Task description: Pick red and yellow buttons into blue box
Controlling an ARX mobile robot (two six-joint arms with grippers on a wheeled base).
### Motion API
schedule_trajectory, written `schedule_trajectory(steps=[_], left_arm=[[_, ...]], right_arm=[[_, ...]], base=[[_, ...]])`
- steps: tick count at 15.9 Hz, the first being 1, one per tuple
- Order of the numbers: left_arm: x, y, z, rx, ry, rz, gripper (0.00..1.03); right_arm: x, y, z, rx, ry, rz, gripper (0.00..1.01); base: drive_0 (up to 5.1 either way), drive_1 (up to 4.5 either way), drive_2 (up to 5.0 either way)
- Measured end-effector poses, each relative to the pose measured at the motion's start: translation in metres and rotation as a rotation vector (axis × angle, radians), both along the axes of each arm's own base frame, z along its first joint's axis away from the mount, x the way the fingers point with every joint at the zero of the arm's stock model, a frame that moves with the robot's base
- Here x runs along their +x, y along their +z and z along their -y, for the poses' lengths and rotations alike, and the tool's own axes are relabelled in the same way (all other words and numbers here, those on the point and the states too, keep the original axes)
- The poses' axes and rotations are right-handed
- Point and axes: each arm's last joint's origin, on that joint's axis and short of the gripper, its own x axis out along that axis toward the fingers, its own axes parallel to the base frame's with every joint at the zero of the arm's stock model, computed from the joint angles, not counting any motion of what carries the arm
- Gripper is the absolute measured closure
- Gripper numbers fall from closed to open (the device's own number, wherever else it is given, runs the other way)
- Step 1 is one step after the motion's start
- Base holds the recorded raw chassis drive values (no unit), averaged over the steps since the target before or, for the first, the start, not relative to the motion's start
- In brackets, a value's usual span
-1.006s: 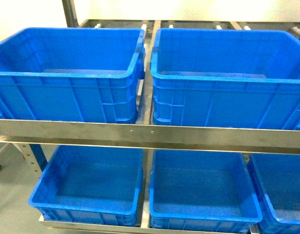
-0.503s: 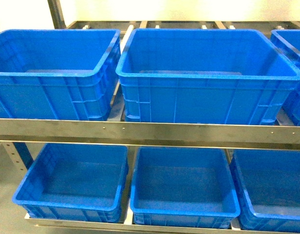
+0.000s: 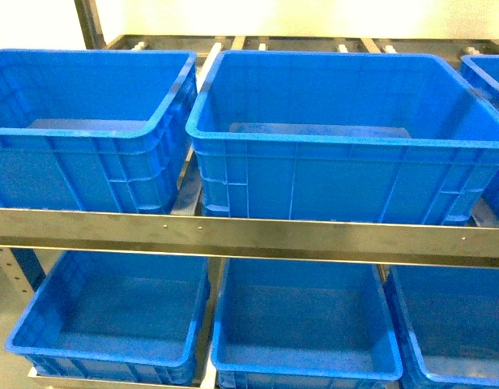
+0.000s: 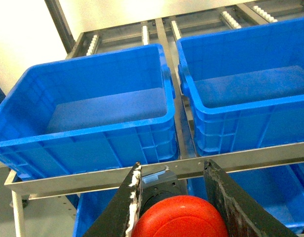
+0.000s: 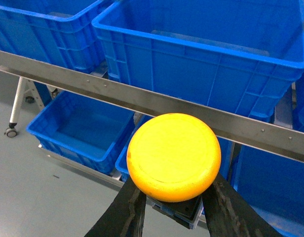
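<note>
Head view: a steel rack with two tiers. The upper shelf rail (image 3: 249, 237) is flat brushed metal with small rivets. On it stand deep blue plastic crates with thick rolled rims and ribbed outer walls; the blue box (image 3: 339, 138) sits centre-right, its floor flat and bare, and a left crate (image 3: 87, 130) stands just beside it, also holding nothing visible. Three shallower lower crates (image 3: 302, 324) rest on the tier below, their interiors bare. No writing or labels are readable. Neither end effector appears in this view.

Left wrist view: the left end effector (image 4: 172, 197) has two dark, scuffed fingers pinching the red button (image 4: 179, 223) between them. Its cap is a smooth, glossy dome; a dark round collar and a grey block (image 4: 157, 177) show just behind it. It hangs in front of the shelf rail, outside the crates. White rollers line the rack tracks (image 4: 144, 34) behind the crates.

Right wrist view: the right end effector (image 5: 172, 197) grips the yellow button (image 5: 173, 157) with both black fingers closed against its dark base. The cap is a smooth, matte-glossy disc with a faint ring near its edge. It is in front of and below the blue box rim (image 5: 191, 47), not inside. A caster wheel (image 5: 11, 131) stands on the grey floor at left.
</note>
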Motion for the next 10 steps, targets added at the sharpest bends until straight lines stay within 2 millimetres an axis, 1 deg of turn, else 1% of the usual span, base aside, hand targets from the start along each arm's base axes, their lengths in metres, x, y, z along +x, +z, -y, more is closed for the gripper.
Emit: schedule_trajectory(steps=[1, 2, 5, 10], left_arm=[[0.0001, 0.0000, 0.0000, 0.000, 0.001, 0.000, 0.72], [0.0008, -0.0010, 0.0001, 0.003, 0.002, -0.007, 0.72], [0.0007, -0.0009, 0.0002, 0.002, -0.001, -0.006, 0.72], [-0.0004, 0.0003, -0.0004, -0.001, 0.003, 0.002, 0.72]], right_arm=[[0.0001, 0.0001, 0.0000, 0.000, 0.000, 0.001, 0.76], [0.0002, 0.0000, 0.0000, 0.000, 0.000, 0.000, 0.76], [0.0000, -0.0007, 0.0002, -0.004, -0.006, -0.006, 0.76], [0.0000, -0.0001, 0.0000, 0.000, 0.000, -0.001, 0.76]], base=[[2.4, 2.24, -5.2], [4.9, -3.45, -1.1], [0.0, 0.00, 0.0], [0.2, 4.55, -4.1]])
